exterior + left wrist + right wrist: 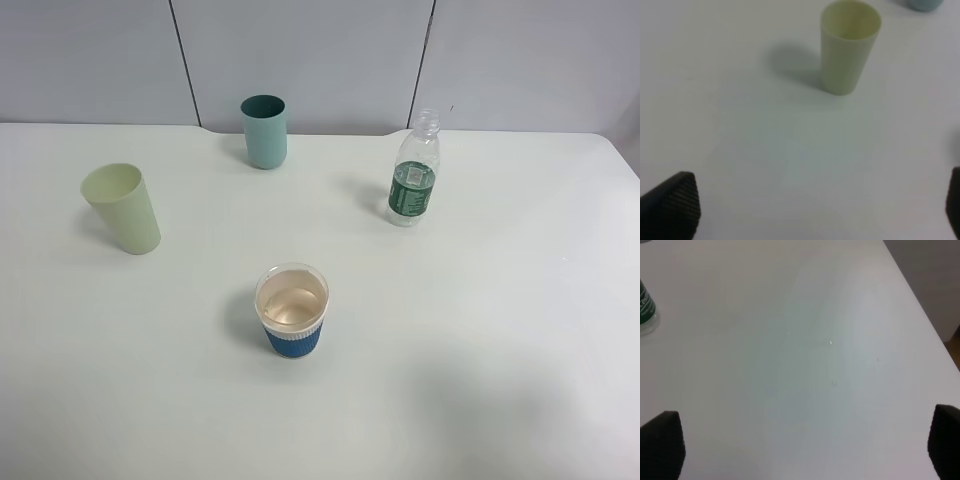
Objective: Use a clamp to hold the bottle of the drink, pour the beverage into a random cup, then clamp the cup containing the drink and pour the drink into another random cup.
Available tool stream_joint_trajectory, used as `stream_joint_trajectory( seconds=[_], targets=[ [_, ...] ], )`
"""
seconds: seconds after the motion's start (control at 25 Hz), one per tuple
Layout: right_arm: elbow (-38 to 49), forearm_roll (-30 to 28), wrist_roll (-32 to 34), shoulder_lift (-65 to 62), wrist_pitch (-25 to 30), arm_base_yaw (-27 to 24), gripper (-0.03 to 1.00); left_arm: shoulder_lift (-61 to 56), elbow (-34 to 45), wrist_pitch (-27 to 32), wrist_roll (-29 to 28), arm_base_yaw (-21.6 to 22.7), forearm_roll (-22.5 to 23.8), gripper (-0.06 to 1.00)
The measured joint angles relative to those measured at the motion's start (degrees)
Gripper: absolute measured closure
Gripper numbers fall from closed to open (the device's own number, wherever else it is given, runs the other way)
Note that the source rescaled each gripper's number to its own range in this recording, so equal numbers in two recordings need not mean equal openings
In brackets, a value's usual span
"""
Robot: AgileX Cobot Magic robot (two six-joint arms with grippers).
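Note:
The clear bottle with a green label stands capless at the right rear of the white table; its base shows in the right wrist view. A pale yellow-green cup stands upright at the left, also visible as the cup in the left wrist view, and looks empty. The blue-sleeved paper cup stands in the middle front with clear drink in it. My left gripper is open, well back from the pale cup. Open too is my right gripper, over bare table, with nothing between its fingers.
A darker teal tumbler stands at the back centre near the grey wall panels; its edge shows in the left wrist view. The table's right edge runs close to my right gripper. Neither arm appears in the exterior high view.

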Motion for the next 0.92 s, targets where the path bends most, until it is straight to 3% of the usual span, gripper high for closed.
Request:
stream_joint_trajectory(
  seconds=[0.92],
  targets=[
    [0.0,0.0,0.0,0.0,0.0,0.0,0.0,0.0,0.0,0.0,0.0,0.0,0.0,-0.06]
  ],
)
